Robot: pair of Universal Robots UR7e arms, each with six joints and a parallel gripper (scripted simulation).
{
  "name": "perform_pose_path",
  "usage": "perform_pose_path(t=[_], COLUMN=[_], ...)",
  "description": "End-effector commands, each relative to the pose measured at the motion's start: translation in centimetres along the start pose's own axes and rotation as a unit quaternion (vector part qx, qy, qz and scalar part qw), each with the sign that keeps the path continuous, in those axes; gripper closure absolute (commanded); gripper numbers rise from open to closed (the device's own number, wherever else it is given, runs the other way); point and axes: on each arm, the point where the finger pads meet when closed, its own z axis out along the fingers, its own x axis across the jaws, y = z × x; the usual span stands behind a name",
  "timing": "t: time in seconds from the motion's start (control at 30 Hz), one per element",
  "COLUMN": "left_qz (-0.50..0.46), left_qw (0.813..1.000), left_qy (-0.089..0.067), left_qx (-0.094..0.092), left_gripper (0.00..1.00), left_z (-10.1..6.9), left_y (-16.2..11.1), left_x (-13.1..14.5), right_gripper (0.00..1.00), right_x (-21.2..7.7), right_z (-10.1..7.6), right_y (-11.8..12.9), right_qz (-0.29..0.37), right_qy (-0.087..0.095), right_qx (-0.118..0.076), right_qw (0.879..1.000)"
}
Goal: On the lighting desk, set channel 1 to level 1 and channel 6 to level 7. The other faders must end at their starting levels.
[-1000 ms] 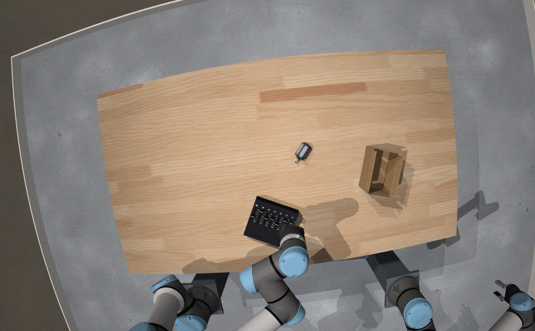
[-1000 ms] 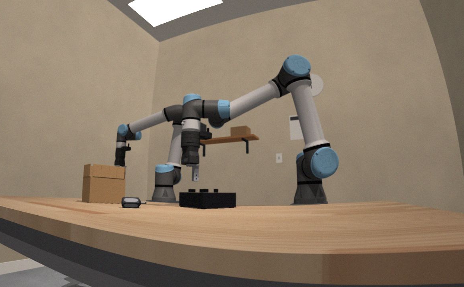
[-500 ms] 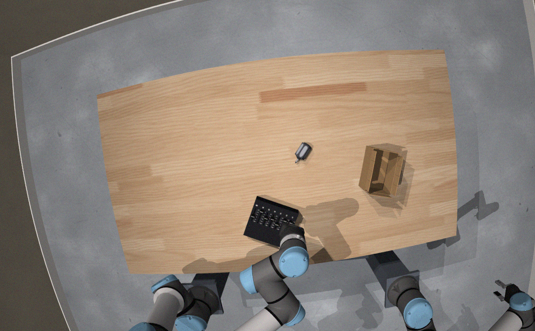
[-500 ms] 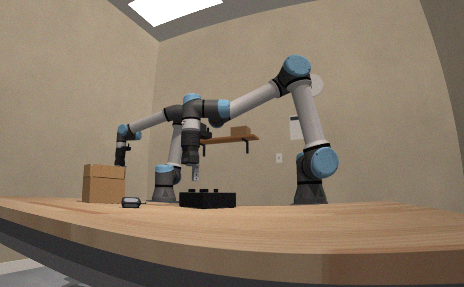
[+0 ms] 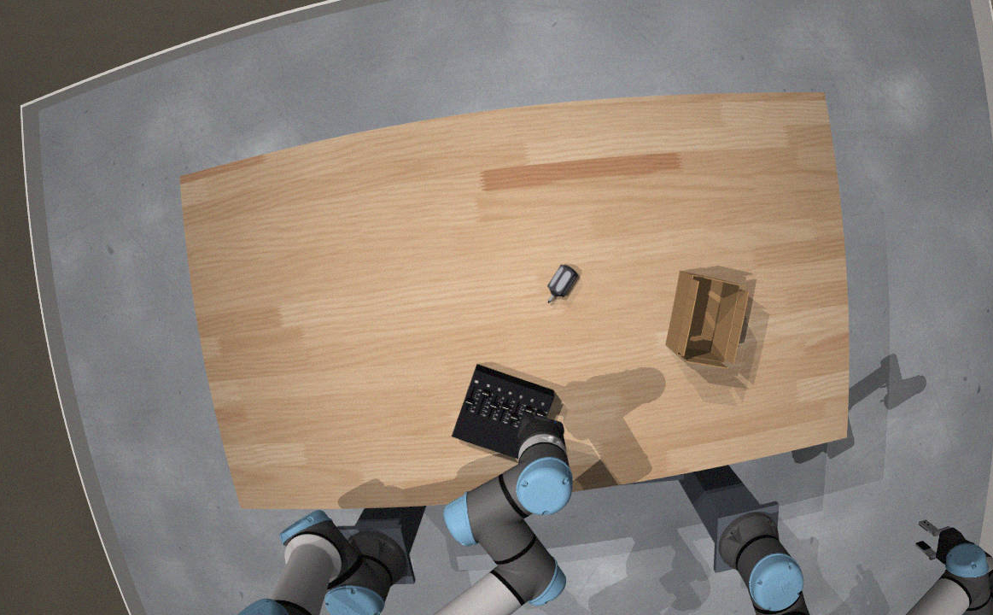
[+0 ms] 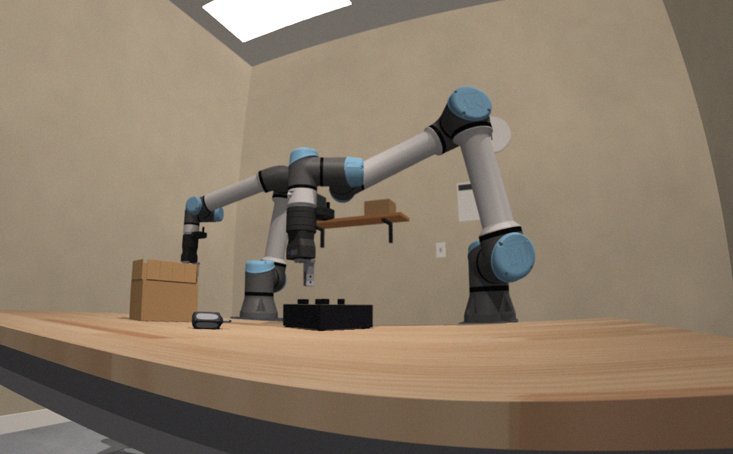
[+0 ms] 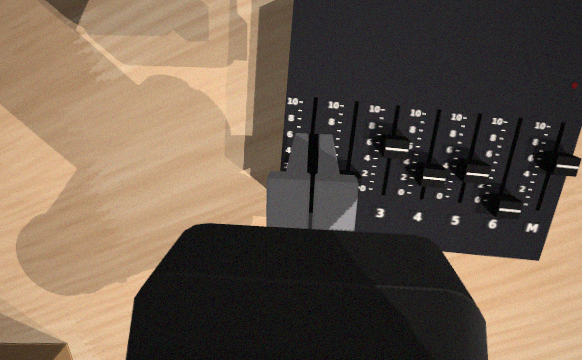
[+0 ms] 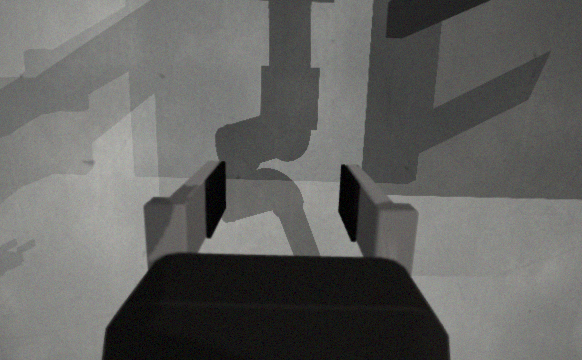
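Observation:
The black lighting desk (image 5: 484, 437) (image 6: 328, 317) (image 7: 421, 60) lies on the table. My left gripper (image 6: 309, 284) (image 7: 312, 158) is shut and empty, a little above the desk over the channel 1 slot. Its fingers hide the channel 1 knob and most of channel 2's. The channel 6 knob (image 7: 508, 207) sits at the bottom of its slot, near 0. The channel 3 knob (image 7: 396, 146) is around mid-scale. The channel 4 knob (image 7: 434, 175) and channel 5 knob (image 7: 476, 171) sit lower. The M knob (image 7: 566, 164) is around mid-scale. My right gripper (image 5: 925, 537) (image 8: 282, 186) is open and empty, beyond the table.
An open cardboard box (image 5: 678, 317) (image 6: 162, 300) stands to the right of the desk in the top view. A small grey and black tool (image 5: 562, 281) (image 6: 207, 320) lies on the wooden table (image 5: 347, 252) (image 6: 442, 361), beyond the desk.

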Motion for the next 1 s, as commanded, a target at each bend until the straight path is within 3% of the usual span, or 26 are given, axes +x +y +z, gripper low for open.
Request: perform_pose_path(t=[0.0,0.57,0.97], left_qz=[-0.013,-0.165,-0.349], left_qw=[1.0,0.986,0.937], left_qy=[-0.001,-0.001,-0.001], left_qx=[-0.001,-0.001,-0.001], left_gripper=[1.0,1.0,1.0], left_z=[-0.08,-0.05,-0.02], left_y=[0.08,0.35,0.96], left_x=[-0.03,0.32,0.87], right_gripper=[0.0,0.0,0.0], right_x=[0.02,0.02,0.02], right_z=[-0.05,-0.05,-0.05], right_y=[0.05,0.05,0.05], right_qz=[0.0,0.0,0.0], right_qy=[0.0,0.0,0.0], right_qx=[-0.001,-0.001,-0.001], right_qw=[1.0,1.0,1.0])
